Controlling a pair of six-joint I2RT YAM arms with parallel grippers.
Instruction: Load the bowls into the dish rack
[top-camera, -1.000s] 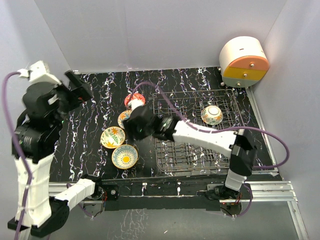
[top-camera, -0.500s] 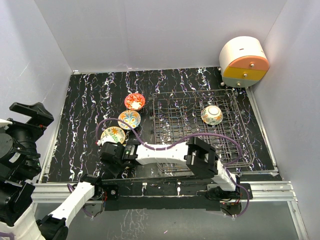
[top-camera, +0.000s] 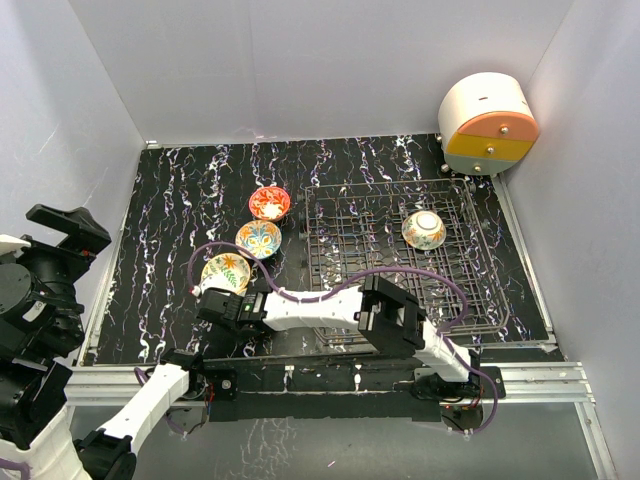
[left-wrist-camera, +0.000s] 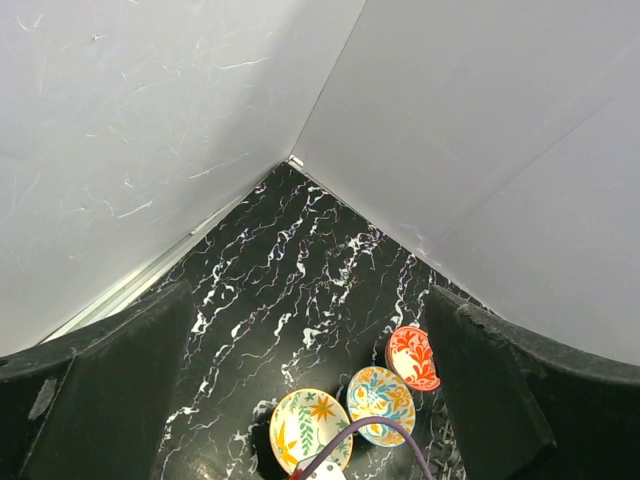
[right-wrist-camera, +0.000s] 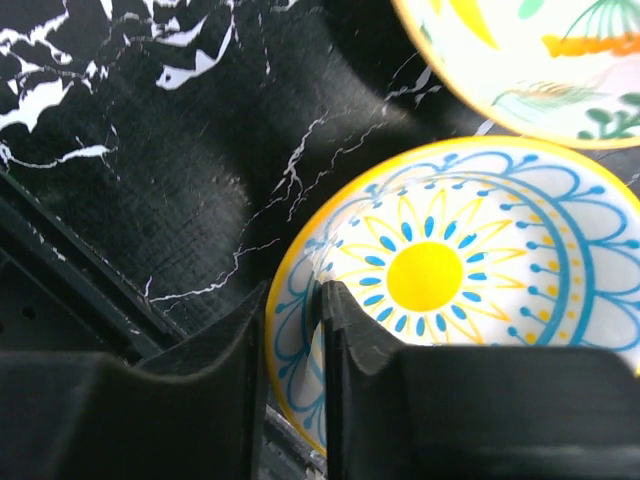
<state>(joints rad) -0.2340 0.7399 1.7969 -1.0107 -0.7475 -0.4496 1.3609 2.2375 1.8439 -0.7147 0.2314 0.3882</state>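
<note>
From above, we see the dish rack (top-camera: 370, 215) on the right half of the desk (top-camera: 180, 220) with one bowl (top-camera: 424, 229) already in it. Three more line up left of it: the red-orange bowl (top-camera: 269, 203), the blue-and-yellow bowl (top-camera: 259, 239) and the leaf-painted bowl (top-camera: 226, 272). The right fingers (top-camera: 228, 312) are down at the near edge and cover the fifth bowl. The left fingers (top-camera: 85, 225) hang high over the left edge. From the left wrist, those fingers stand wide apart with nothing between them, and the same three bowls lie below. From the right wrist, we find the sun-painted bowl (right-wrist-camera: 440, 290), its rim pinched between the closed fingers, one inside and one outside. That makes five bowls, one rack and one drawer unit (top-camera: 487, 122) at the far right corner. We reckon that thin rim grip could let the bowl swing or slip on the lift. The leaf-painted bowl sits just beside it and could get knocked, and the purple cable (top-camera: 195, 262) looping over it might snag.
</note>
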